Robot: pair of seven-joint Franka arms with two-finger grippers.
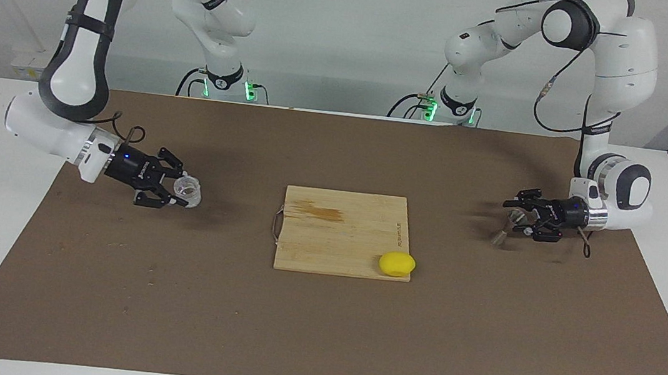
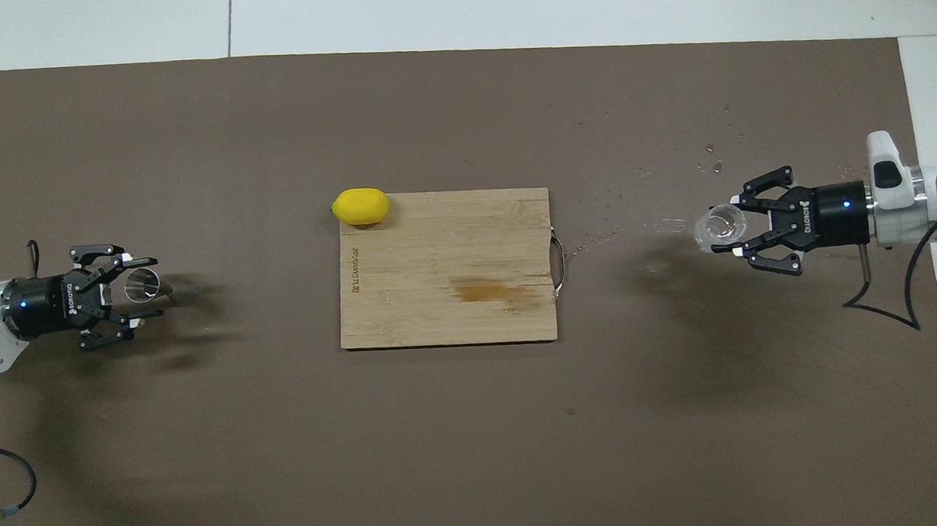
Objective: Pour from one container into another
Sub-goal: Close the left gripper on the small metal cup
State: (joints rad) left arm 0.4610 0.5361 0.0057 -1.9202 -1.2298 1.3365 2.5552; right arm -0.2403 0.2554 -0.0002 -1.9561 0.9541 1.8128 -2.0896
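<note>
The clear glass cup [image 1: 189, 191] sits between the fingers of my right gripper [image 1: 182, 186], low over the brown mat toward the right arm's end of the table. It also shows in the overhead view [image 2: 719, 227], with the right gripper [image 2: 735, 227] shut on it. The silver jigger [image 1: 505, 227] stands upright between my left gripper's open fingers, on the mat toward the left arm's end. In the overhead view the jigger [image 2: 173, 294] shows its open mouth between the left gripper's [image 2: 143, 288] fingers.
A wooden cutting board [image 1: 341, 232] with a metal handle lies mid-table between the two grippers. A yellow lemon [image 1: 397, 264] rests at its corner farther from the robots, toward the left arm's end. Wet spots [image 2: 712, 162] mark the mat near the cup.
</note>
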